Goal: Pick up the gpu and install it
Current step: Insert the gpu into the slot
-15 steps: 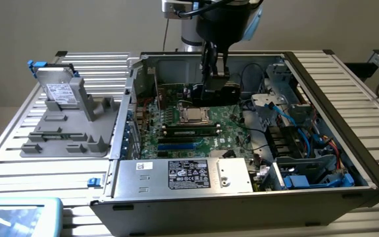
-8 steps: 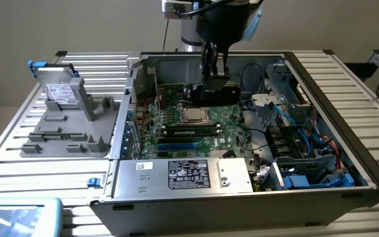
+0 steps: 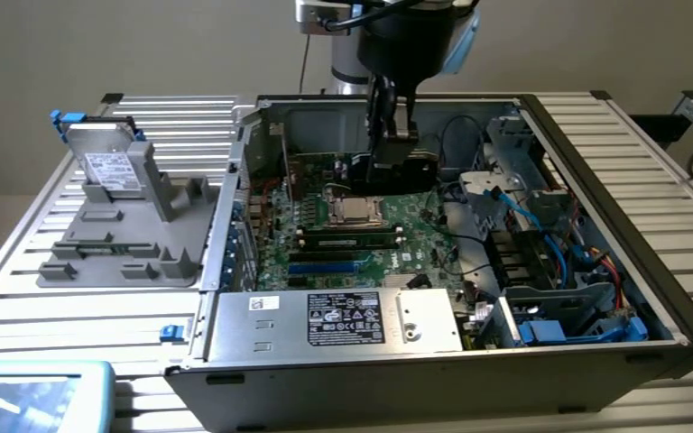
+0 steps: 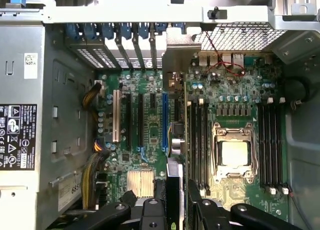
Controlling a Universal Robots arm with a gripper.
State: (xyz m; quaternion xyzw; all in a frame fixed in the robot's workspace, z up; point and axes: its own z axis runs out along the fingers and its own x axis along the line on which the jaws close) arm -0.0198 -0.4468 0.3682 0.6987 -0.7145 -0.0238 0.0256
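Nearest me, the power supply [image 3: 263,329] is wearing a black-and-white label [image 3: 346,317] I'm not managing to read; beyond it, over the motherboard [image 3: 383,225], the gripper [image 3: 392,149] is clamping the gpu [image 4: 174,182] edge-on, jaws about half closed, its silver bracket [image 4: 181,57] reaching toward the rear slots

Open computer case [image 3: 671,307] on the worktop [image 3: 58,307]. To the exterior view's left, just beside the case, a tray [image 3: 94,262] on the same worktop, with a drive [image 3: 112,171] standing at the tray's far end. Inside the case: motherboard [image 3: 425,221] on the floor, processor socket [image 3: 353,212] mid-board, power supply [image 3: 335,320] along the near wall. The hand [image 3: 392,162] is above the board, near the socket. It grips the gpu [image 4: 181,60] edge-on over the board, with expansion slots [image 4: 140,120] to one side and memory slots [image 4: 197,140] to the other.
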